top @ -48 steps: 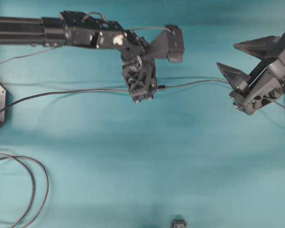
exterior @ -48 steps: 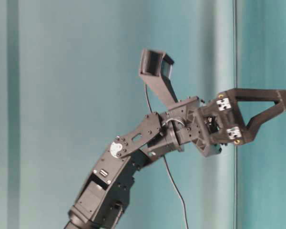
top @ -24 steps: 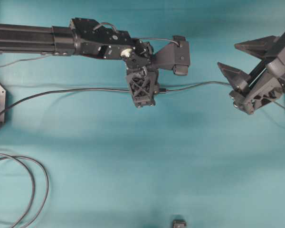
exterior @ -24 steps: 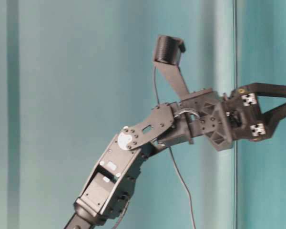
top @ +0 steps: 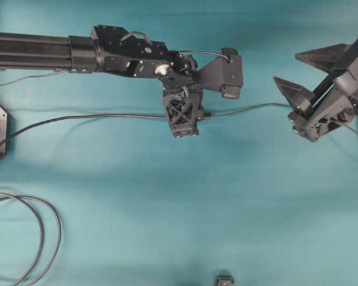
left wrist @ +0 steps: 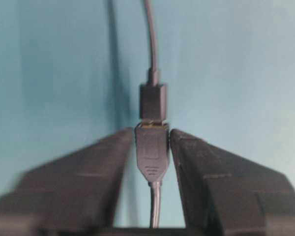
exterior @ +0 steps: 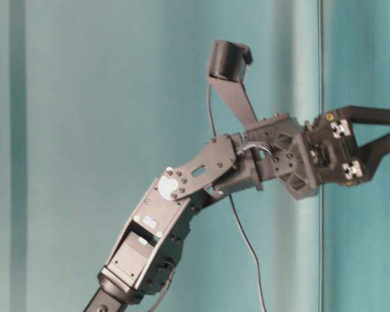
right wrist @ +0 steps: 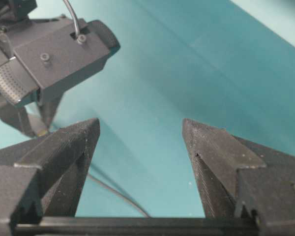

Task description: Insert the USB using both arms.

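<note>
The USB point(left wrist: 152, 148) sits between the left hand point(left wrist: 152, 147)'s barely parted fingers, mated with the socket point(left wrist: 152, 101); right hand point(right wrist: 140, 130) gapes wide, well apart.

Right gripper point(right wrist: 140, 129) fingers point(right wrist: 71, 142) spread wide, nothing between them, teal worktop point(right wrist: 187, 64) beyond, left arm's boxy wrist camera point(right wrist: 54, 56) far left, thin dark cable point(right wrist: 115, 193) crossing worktop between the fingers

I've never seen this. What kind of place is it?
Probably a robot lab bench: a left gripper and right gripper work over a teal table, joining the USB to a cable socket.
</note>
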{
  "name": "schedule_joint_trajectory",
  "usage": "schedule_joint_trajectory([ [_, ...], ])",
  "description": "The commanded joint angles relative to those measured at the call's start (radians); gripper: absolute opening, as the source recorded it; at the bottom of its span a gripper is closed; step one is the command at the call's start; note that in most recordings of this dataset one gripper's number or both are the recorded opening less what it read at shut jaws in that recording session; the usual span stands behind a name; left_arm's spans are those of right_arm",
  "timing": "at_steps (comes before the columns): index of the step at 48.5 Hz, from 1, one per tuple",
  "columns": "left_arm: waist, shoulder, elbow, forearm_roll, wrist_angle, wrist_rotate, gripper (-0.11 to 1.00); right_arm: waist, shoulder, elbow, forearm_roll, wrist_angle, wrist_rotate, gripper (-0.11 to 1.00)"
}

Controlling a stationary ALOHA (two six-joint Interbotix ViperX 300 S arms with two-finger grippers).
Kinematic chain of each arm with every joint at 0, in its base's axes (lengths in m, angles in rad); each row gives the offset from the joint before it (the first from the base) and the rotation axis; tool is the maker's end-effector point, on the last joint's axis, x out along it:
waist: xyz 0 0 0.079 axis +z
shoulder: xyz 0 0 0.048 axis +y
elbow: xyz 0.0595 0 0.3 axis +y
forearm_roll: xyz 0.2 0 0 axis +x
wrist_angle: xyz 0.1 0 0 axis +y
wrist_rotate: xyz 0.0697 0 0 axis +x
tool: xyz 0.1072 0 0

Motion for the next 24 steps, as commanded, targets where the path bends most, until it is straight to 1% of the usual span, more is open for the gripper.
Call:
schedule_joint_trajectory([
  [1,-0.008,-0.021,-0.026,0.003,0.002,-0.014,0.60,-0.002,-0.009,-0.011,-0.003,0.002,0.000,0.75],
  [4,-0.009,-0.026,-0.028,0.003,0.003,-0.015,0.73,-0.003,-0.009,-0.011,-0.003,0.002,0.000,0.75],
  [6,-0.009,-0.032,-0.028,0.003,0.005,-0.015,0.78,-0.003,-0.012,-0.011,-0.003,0.002,0.000,0.75],
  [11,-0.011,-0.066,-0.023,0.003,0.014,-0.021,0.76,-0.002,-0.031,-0.009,-0.003,0.000,-0.003,0.75],
  [16,-0.005,-0.144,0.009,0.003,0.015,-0.057,0.76,0.000,-0.078,0.008,-0.003,-0.005,-0.006,0.75],
  [21,-0.002,-0.232,0.069,0.003,-0.011,-0.107,0.77,0.002,-0.143,0.041,-0.003,-0.032,-0.006,0.75],
  [24,-0.003,-0.288,0.118,0.003,-0.051,-0.127,0.76,0.002,-0.186,0.066,-0.003,-0.058,-0.005,0.75],
])
